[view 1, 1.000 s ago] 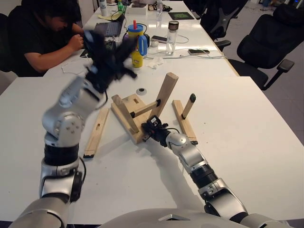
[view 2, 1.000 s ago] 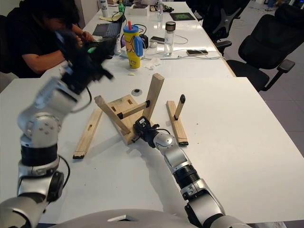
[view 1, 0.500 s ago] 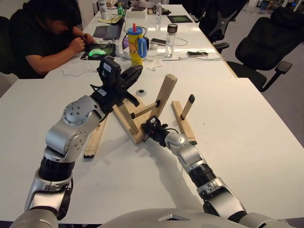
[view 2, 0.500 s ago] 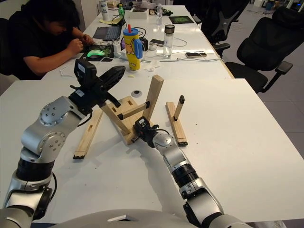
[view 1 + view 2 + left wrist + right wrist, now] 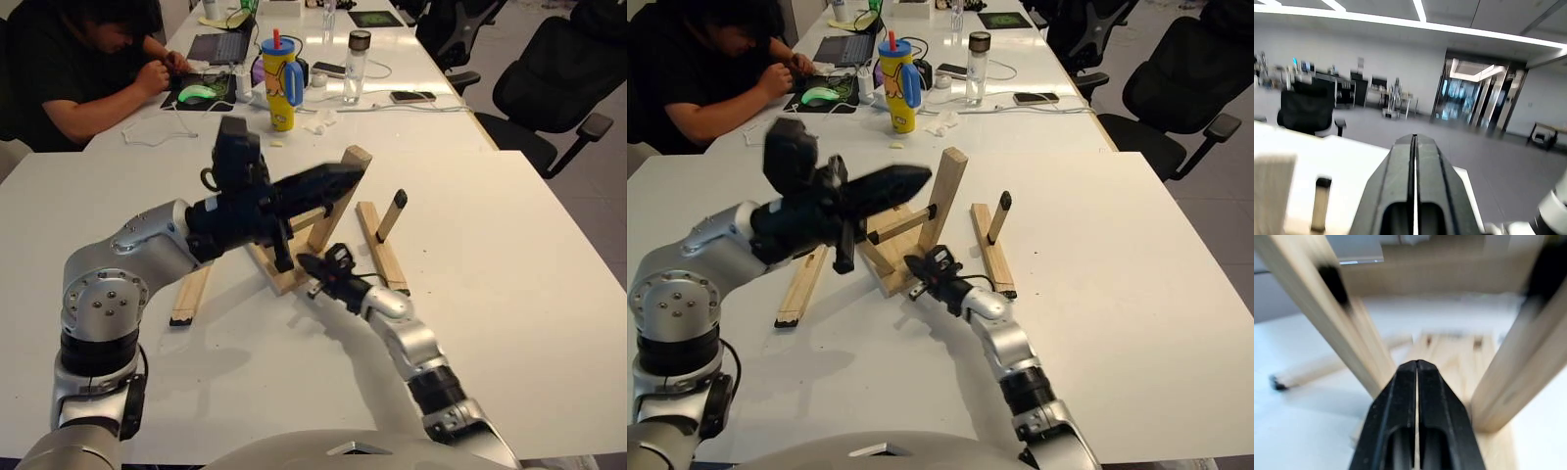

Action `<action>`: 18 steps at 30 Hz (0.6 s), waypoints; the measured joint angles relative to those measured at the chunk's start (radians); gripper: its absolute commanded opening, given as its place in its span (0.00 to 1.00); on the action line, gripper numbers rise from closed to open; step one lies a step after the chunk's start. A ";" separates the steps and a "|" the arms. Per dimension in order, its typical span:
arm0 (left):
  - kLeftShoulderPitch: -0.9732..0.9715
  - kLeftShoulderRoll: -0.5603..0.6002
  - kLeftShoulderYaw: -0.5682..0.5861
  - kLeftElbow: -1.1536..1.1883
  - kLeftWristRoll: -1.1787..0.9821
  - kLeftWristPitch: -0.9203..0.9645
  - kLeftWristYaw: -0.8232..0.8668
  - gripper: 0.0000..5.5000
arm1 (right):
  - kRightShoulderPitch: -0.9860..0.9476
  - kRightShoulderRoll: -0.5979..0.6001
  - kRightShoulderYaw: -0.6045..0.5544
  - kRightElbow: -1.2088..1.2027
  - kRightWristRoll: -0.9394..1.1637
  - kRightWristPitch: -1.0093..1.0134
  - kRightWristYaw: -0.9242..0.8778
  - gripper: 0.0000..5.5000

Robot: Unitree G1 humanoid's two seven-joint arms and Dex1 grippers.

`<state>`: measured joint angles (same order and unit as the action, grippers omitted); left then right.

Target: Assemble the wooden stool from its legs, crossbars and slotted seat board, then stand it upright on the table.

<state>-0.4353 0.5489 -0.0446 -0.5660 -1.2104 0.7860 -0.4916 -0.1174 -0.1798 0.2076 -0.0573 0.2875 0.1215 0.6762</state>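
Observation:
The partly built stool lies with its slotted seat board (image 5: 886, 277) flat on the white table. Two legs, one of them tall (image 5: 943, 194), stick up from the board, joined by a crossbar (image 5: 901, 226). My left gripper (image 5: 351, 179) hovers level above the board, shut and empty, its tip in front of the tall leg. My right gripper (image 5: 918, 265) is low at the board's near corner, shut on nothing, pointing between the two legs (image 5: 1347, 328). A loose leg (image 5: 191, 292) lies to the left. Another leg (image 5: 380, 257), holding a black-tipped peg (image 5: 392, 212), lies to the right.
A yellow cup (image 5: 281, 82), a bottle (image 5: 355, 63), a phone (image 5: 410, 96) and a laptop sit on the far table, where a person works at the left. Black office chairs (image 5: 563, 73) stand at the right. Bare tabletop (image 5: 509, 284) spreads to the right and near me.
My left arm swung down from high at the back left and now reaches level across the stool, pointing right. The right gripper has risen a little at the board's near corner, slightly turned.

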 measured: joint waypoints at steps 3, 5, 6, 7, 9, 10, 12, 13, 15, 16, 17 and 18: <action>0.031 0.013 -0.144 -0.003 0.188 0.008 -0.003 0.00 | 0.061 -0.158 -0.024 -0.131 0.085 0.094 0.150 0.00; 0.060 0.033 -0.239 0.003 0.324 -0.005 -0.005 0.00 | 0.070 -0.248 -0.058 -0.157 0.123 0.154 0.210 0.00; 0.085 0.047 -0.310 0.014 0.429 -0.025 -0.007 0.00 | 0.059 -0.309 -0.092 -0.162 0.135 0.190 0.243 0.00; 0.109 0.053 -0.367 0.036 0.511 -0.039 -0.003 0.00 | 0.034 -0.353 -0.124 -0.157 0.147 0.212 0.260 0.00; 0.130 0.050 -0.435 0.081 0.631 -0.060 0.018 0.00 | -0.047 -0.382 -0.160 -0.123 0.153 0.219 0.263 0.00; 0.133 0.039 -0.469 0.119 0.710 -0.074 0.044 0.00 | -0.130 -0.386 -0.179 -0.087 0.145 0.213 0.248 0.00; 0.137 0.014 -0.507 0.170 0.807 -0.087 0.076 0.00 | -0.255 -0.383 -0.198 -0.007 0.105 0.185 0.207 0.00; 0.141 0.004 -0.517 0.183 0.833 -0.091 0.086 0.00 | -0.299 -0.382 -0.202 0.022 0.086 0.164 0.192 0.00; 0.154 -0.025 -0.533 0.220 0.892 -0.092 0.106 0.00 | -0.408 -0.370 -0.195 0.122 0.028 0.122 0.152 0.00; 0.158 -0.034 -0.543 0.237 0.918 -0.092 0.109 0.00 | -0.458 -0.366 -0.185 0.174 -0.009 0.097 0.137 0.00; 0.161 -0.035 -0.553 0.250 0.937 -0.092 0.108 0.00 | -0.500 -0.360 -0.169 0.223 -0.045 0.072 0.124 0.00; 0.163 -0.038 -0.561 0.266 0.958 -0.090 0.102 0.00 | -0.547 -0.350 -0.141 0.297 -0.093 0.038 0.115 0.00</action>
<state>-0.2724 0.5113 -0.6054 -0.3003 -0.2520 0.6956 -0.3900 -0.6648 -0.5303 0.0666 0.2400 0.1949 0.1593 0.7910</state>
